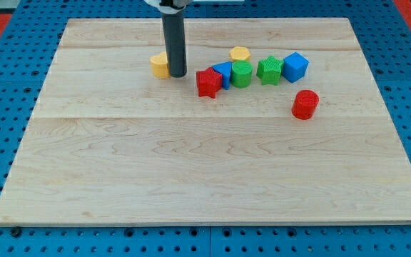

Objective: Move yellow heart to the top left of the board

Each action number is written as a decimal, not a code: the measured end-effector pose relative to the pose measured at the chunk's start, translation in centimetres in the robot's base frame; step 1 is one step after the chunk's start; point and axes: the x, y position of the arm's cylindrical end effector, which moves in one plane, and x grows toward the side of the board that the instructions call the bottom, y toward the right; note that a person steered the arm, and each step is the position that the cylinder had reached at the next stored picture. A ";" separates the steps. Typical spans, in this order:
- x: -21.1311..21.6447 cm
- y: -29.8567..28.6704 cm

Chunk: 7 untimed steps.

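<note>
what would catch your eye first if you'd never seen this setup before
First the dark rod coming down from the view's top, my tip touching the right side of the yellow heart in the board's upper half. Next, the tight row to its right: red block, blue block, two green blocks, a blue cube, with a yellow block just above. A red cylinder sits apart, lower right.

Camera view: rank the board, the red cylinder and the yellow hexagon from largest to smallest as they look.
1. Board
2. Red cylinder
3. Yellow hexagon, though it lies farther toward the view's top, so that last gap is unsure.
</note>
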 end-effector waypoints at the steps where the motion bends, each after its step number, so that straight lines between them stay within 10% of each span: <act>1: -2.0 -5.7; 7: -10.6 -12.8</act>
